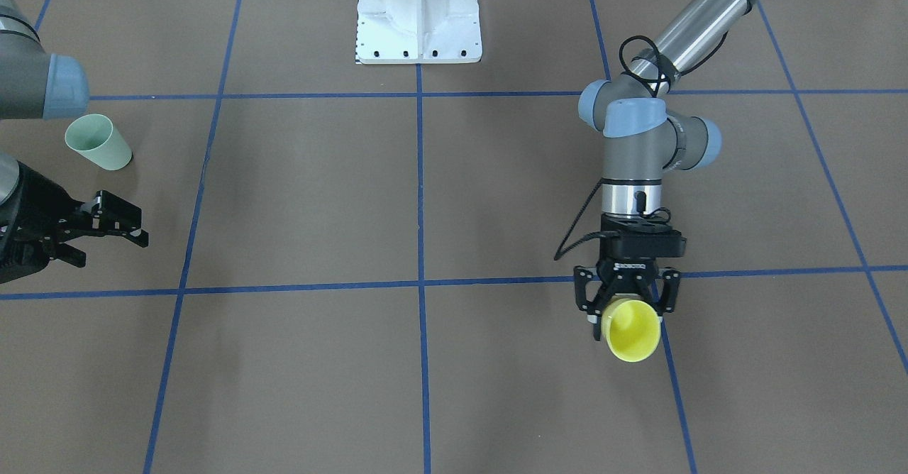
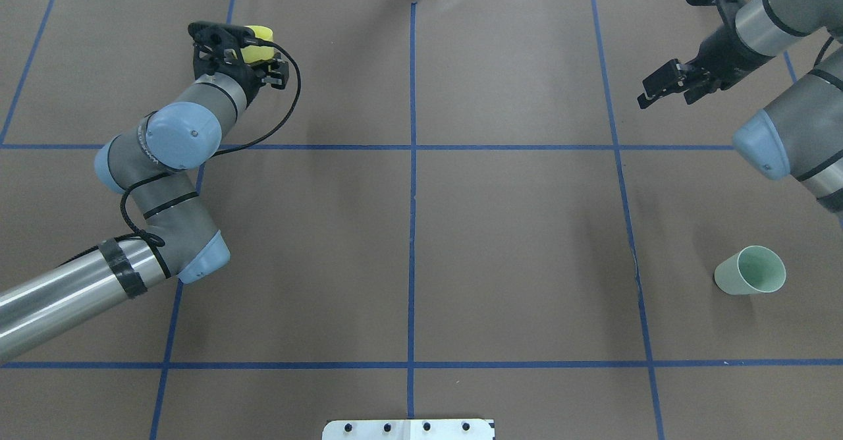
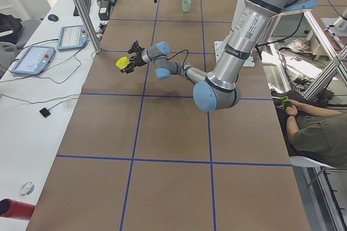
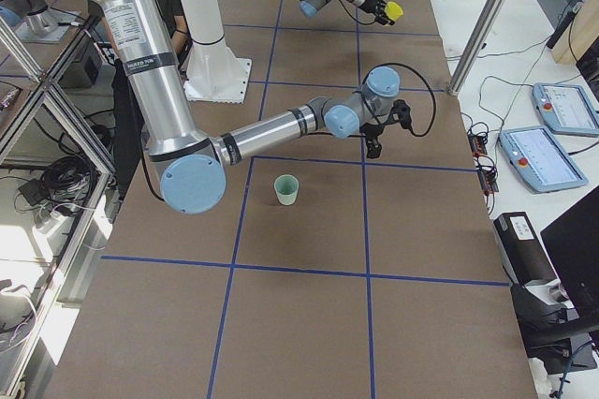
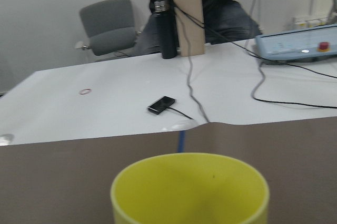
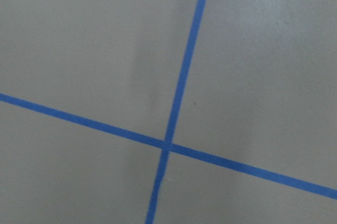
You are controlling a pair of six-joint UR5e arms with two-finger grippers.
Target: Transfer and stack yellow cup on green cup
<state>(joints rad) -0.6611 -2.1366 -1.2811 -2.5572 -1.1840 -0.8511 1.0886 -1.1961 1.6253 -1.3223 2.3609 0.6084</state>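
Observation:
The yellow cup (image 1: 631, 330) is held in my left gripper (image 1: 628, 311), which is shut on it. The cup is tipped with its mouth facing away from the robot, near the table's far edge on my left side (image 2: 258, 34). Its rim fills the bottom of the left wrist view (image 5: 189, 190). The green cup (image 2: 751, 271) stands mouth up on the table on my right side, also seen in the front view (image 1: 99, 142). My right gripper (image 2: 662, 91) is open and empty, apart from the green cup and farther from the robot's base.
Blue tape lines (image 2: 412, 196) divide the brown table into squares. The white robot base plate (image 1: 418, 16) sits at the robot's edge. Beyond the far edge is a white bench (image 5: 105, 103) with a phone, cables and a control pendant (image 5: 300, 45).

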